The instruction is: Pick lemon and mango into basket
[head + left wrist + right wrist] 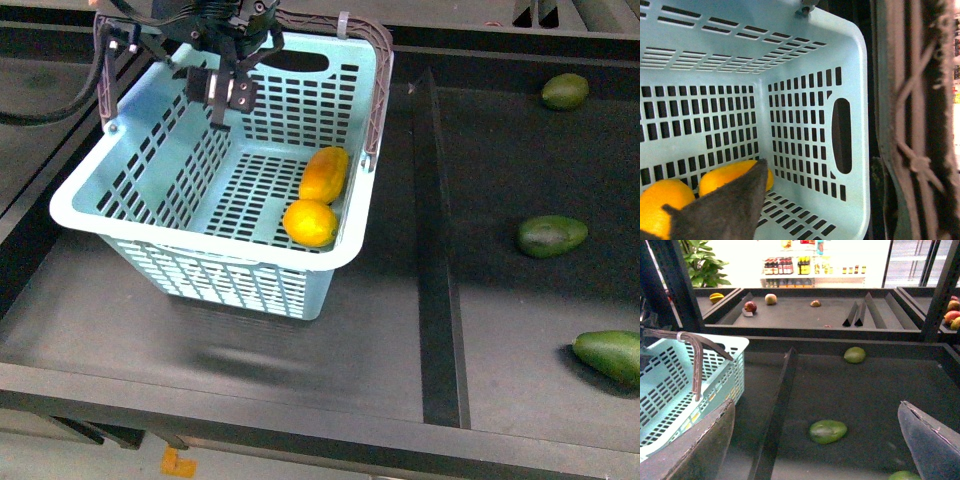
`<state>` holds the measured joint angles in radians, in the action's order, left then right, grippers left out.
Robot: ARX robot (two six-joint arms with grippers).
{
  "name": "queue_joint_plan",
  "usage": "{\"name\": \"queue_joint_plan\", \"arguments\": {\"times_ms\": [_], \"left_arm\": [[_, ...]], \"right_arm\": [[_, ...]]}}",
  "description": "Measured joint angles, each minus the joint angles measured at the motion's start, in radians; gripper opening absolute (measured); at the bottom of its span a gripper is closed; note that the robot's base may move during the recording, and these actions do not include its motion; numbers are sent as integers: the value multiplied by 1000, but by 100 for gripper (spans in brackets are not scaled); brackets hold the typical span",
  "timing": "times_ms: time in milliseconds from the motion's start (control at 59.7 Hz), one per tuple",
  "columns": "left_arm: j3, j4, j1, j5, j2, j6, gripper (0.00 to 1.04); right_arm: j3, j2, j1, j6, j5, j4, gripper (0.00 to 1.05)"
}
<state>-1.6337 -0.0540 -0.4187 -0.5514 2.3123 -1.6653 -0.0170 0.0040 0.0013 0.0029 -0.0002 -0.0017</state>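
The basket (150, 225) sits on the dark tabletop (330, 370), its brownish-purple handle (378, 95) standing up in an arch over it. Inside it lie the mango (325, 174) and the lemon (310, 223), touching each other against the wall on the side away from the left claw (222, 97). The lemon is the nearer of the two to the front rim; the mango lies just behind it, lengthwise along the wall.

The left claw hangs over the far corner of the basket, above the rim, holding nothing. Its fingers stand a narrow way apart. Both fruits rest below it and off towards the opposite wall. In the left wrist view one dark finger (725, 210) cuts across the mango (720, 175) and the lemon (662, 202) on the slotted floor.

The right claw (815, 440) does not show in the front view. In its own wrist view its two fingers are spread wide with nothing between them. Beyond them a dark green fruit (828, 431) lies on the tabletop, with the basket (670, 390) off to one side past a raised divider (775, 425). Two more green fruits (551, 236) lie apart on that section.
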Motion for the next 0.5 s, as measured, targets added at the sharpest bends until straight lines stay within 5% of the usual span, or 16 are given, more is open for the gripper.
{"name": "queue_joint_plan", "arguments": {"times_ms": [151,469,502], "left_arm": [[187,-12,3,-55,-170,-29,100],[490,-14,-117,-137,-487,-4,98],[565,193,-137,-76,-497,166,91]], "right_arm": [[0,0,0,0,0,0,96],[0,0,0,0,0,0,96],[0,0,0,0,0,0,96]]}}
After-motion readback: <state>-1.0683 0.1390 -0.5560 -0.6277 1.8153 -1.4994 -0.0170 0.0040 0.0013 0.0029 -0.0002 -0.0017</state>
